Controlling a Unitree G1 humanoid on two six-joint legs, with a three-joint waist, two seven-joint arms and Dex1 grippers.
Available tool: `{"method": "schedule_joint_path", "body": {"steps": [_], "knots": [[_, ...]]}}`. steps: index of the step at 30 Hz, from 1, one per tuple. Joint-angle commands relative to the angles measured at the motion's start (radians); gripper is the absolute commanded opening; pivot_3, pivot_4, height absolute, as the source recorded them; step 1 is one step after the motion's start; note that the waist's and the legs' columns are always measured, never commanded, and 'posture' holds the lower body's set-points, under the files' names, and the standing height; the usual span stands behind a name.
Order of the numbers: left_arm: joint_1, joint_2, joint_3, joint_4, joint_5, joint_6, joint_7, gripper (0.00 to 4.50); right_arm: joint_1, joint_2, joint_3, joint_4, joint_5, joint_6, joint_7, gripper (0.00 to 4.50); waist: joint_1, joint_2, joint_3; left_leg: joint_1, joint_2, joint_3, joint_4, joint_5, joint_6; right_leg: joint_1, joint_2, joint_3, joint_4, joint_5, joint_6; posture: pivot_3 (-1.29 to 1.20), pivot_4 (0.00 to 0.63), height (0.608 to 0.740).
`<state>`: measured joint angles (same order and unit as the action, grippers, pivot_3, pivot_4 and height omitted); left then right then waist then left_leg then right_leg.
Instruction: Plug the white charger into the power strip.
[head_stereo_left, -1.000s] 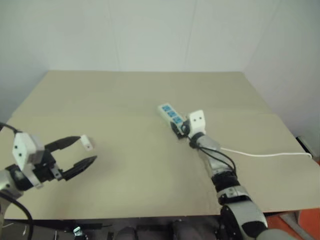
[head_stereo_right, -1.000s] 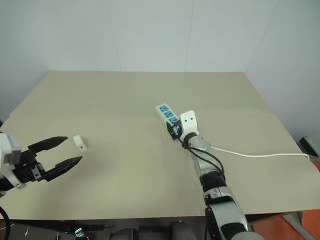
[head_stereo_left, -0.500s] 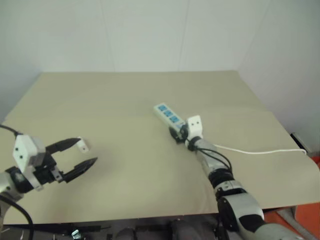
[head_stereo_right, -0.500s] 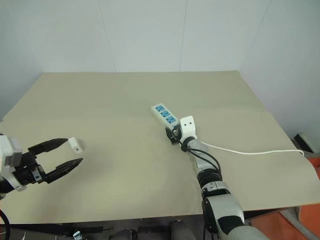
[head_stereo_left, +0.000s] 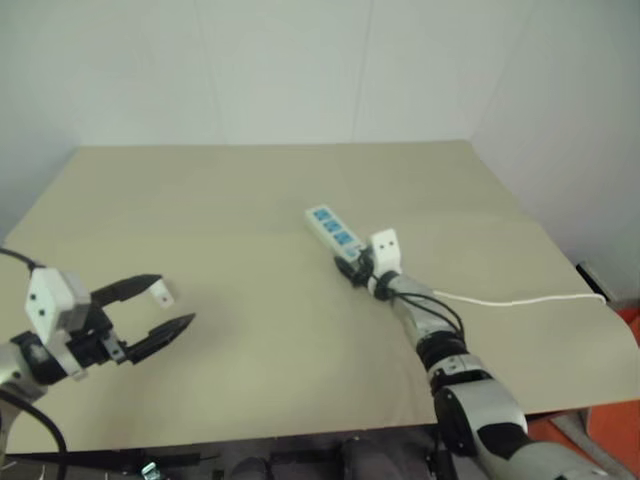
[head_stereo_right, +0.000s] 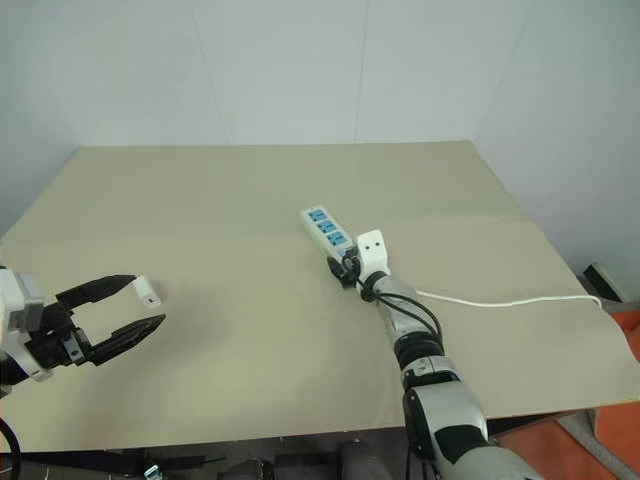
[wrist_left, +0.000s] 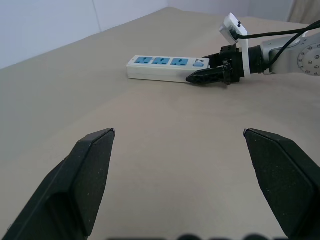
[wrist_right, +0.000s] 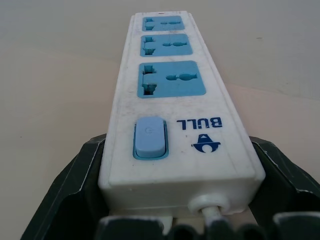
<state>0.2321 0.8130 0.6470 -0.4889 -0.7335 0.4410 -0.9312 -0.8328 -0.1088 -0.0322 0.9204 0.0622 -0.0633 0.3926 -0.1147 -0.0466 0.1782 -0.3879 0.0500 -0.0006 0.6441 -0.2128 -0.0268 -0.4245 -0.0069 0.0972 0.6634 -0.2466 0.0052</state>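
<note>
White charger (head_stereo_right: 149, 293) lies loose on the tan table (head_stereo_right: 250, 190) at the robot's left, well apart from the power strip (head_stereo_right: 327, 229), which sits near mid-table with its three blue sockets facing up, none occupied. Thin white cord (head_stereo_right: 500, 300) trails from the strip's switch end off toward the table's right edge. Right gripper (wrist_right: 175, 197) is at that switch end: in the right wrist view its two black fingers (wrist_right: 80, 175) flank the strip's sides, one on each side, close against the casing; whether they are actually pressing it cannot be told. Left gripper (head_stereo_right: 125, 308) hovers at the left, jaws spread wide and empty, with the charger appearing just beside the upper fingertip in the head views; contact is not evident. Judged step: grasping the strip with the right arm while the charger is yet to be picked up. Next move likely calls for the right gripper to drag the strip left toward the still-open left gripper and the charger. The charger is small and light, so a skewed pinch could twist it.
</note>
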Motion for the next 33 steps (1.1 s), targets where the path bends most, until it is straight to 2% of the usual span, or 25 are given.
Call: {"method": "schedule_joint_path", "body": {"steps": [1, 4, 8, 11, 16, 21, 27, 33], "knots": [[-0.011, 0.008, 0.014, -0.014, -0.005, -0.012, -0.001, 4.50, -0.010, 0.006, -0.005, 0.021, 0.006, -0.030, 0.014, 3.42, -0.005, 0.000, 0.000, 0.000, 0.000, 0.000, 0.000, 0.000, 0.000, 0.000, 0.000, 0.000, 0.000, 0.000, 0.000, 0.00, 0.150, 0.740], [-0.007, 0.008, 0.017, -0.017, -0.007, -0.010, -0.002, 4.50, 0.012, 0.004, -0.023, -0.024, 0.047, -0.052, 0.089, 3.42, -0.008, 0.000, 0.000, 0.000, 0.000, 0.000, 0.000, 0.000, 0.000, 0.000, 0.000, 0.000, 0.000, 0.000, 0.000, 0.00, 0.150, 0.740], [0.002, 0.007, 0.023, -0.025, -0.009, -0.007, -0.003, 4.50, 0.084, -0.012, -0.034, -0.181, 0.146, -0.067, 0.304, 3.42, -0.007, 0.000, 0.000, -0.001, 0.000, -0.001, -0.001, 0.000, 0.000, 0.000, 0.000, -0.001, 0.000, 0.000, 0.000, 0.00, 0.150, 0.740], [0.006, 0.012, 0.027, -0.024, -0.011, -0.005, -0.009, 4.50, 0.173, -0.103, 0.011, -0.369, 0.233, -0.002, 0.589, 3.42, -0.004, 0.002, 0.001, -0.002, 0.000, -0.001, -0.001, 0.000, 0.000, -0.001, 0.000, 0.000, 0.000, -0.001, 0.002, 0.00, 0.150, 0.740], [0.000, 0.023, 0.027, -0.015, -0.014, -0.002, -0.018, 4.50, 0.265, -0.261, 0.098, -0.543, 0.277, 0.061, 0.893, 3.42, 0.005, 0.002, 0.001, 0.000, 0.000, 0.000, -0.001, 0.000, 0.000, 0.000, -0.001, -0.001, 0.000, -0.003, 0.006, 0.00, 0.150, 0.740], [-0.012, 0.033, 0.019, -0.005, -0.013, 0.002, -0.027, 4.50, 0.284, -0.309, 0.161, -0.562, 0.241, -0.008, 1.012, 3.42, 0.005, 0.002, 0.001, 0.001, 0.000, 0.000, -0.001, 0.000, 0.000, 0.000, 0.000, 0.000, 0.000, -0.003, 0.006, 0.00, 0.150, 0.740], [-0.034, 0.055, 0.005, 0.012, -0.009, 0.005, -0.047, 4.50, 0.250, -0.243, 0.211, -0.482, 0.214, -0.075, 1.042, 3.42, 0.006, 0.002, 0.001, 0.000, 0.000, 0.000, -0.001, 0.000, 0.000, 0.000, 0.000, 0.000, 0.000, -0.003, 0.006, 0.00, 0.150, 0.740], [-0.064, 0.166, 0.008, 0.101, 0.043, -0.014, -0.143, 4.50, 0.209, -0.183, 0.232, -0.332, 0.155, -0.182, 1.027, 3.42, 0.009, 0.002, 0.001, 0.000, 0.000, 0.000, -0.001, 0.000, 0.000, -0.001, 0.000, 0.000, 0.000, -0.003, 0.005, 0.00, 0.150, 0.740]]}}
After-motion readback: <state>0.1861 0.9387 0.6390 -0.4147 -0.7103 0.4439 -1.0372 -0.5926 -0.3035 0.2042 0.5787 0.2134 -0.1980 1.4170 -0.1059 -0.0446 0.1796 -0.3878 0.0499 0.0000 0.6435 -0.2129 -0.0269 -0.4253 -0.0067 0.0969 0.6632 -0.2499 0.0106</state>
